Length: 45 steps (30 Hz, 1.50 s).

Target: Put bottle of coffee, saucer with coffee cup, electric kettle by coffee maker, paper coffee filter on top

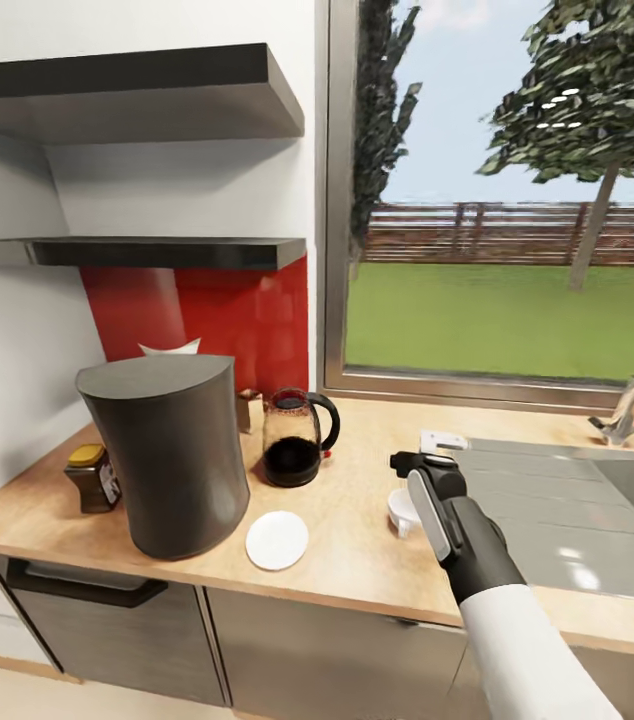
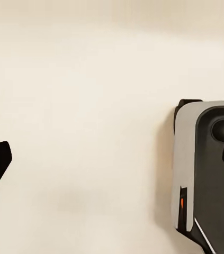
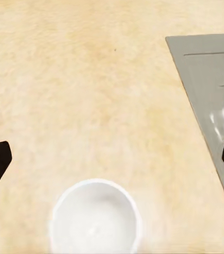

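One coffee maker (image 1: pixel 169 455), one electric kettle (image 1: pixel 295 438), one bottle of coffee (image 1: pixel 93 477), one saucer (image 1: pixel 277 540), one coffee cup (image 3: pixel 96 218), two shelves (image 1: pixel 147 251).

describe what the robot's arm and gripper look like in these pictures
In the head view, the right arm has a smooth white forearm shell leading into a black wrist section. Its right gripper is black with a long grey strip along the top. Both wrist views show dark fingertips at the frame edges.

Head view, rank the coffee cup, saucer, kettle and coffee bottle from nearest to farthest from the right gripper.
1. coffee cup: right beside the right gripper, on the countertop.
2. saucer: further toward the coffee maker, near the counter's front edge.
3. electric kettle: behind the saucer, toward the wall. It and the saucer are nearly too close to call.
4. bottle of coffee: far side of the coffee maker.
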{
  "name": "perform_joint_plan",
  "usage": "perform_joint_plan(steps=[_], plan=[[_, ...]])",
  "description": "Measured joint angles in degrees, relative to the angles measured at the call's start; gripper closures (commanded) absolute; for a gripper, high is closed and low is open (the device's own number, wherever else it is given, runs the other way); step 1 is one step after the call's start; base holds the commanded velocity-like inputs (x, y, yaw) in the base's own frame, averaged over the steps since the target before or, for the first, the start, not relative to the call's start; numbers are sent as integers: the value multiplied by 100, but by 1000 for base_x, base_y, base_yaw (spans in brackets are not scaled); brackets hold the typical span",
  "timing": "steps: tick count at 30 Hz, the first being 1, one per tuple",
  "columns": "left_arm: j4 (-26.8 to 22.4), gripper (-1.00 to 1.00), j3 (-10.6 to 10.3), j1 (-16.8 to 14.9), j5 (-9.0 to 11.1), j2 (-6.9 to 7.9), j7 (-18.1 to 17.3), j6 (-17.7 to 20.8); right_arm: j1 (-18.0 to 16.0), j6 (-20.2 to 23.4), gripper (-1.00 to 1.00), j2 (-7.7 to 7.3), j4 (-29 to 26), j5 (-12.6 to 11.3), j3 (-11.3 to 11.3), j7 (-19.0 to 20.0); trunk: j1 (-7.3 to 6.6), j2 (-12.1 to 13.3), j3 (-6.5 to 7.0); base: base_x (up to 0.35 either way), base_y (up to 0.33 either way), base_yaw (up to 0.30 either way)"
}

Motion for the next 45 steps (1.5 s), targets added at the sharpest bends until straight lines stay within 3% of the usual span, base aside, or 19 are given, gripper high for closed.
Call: perform_joint_plan(steps=[10, 31, 36, 45], plan=[[58, -100, 12, 1, 9, -8, -5, 12, 0, -1, -100, 12, 343, -7, 14, 6, 0, 0, 0, 0, 0, -254], [62, -100, 12, 1, 5, -9, -10, 13, -3, -2, -100, 24, 925, -16, 6, 25, 0, 0, 0, 0, 0, -7], [57, -100, 8, 2, 11, -5, 1, 21, -2, -3, -100, 21, 1074, -9, 2, 314, -2, -1, 0, 139, 123, 0], [61, -100, 12, 1, 75, -8, -3, 23, -3, -2, -100, 1, 1088, 1, -10, 362, 0, 0, 0, 46, 40, 0]])
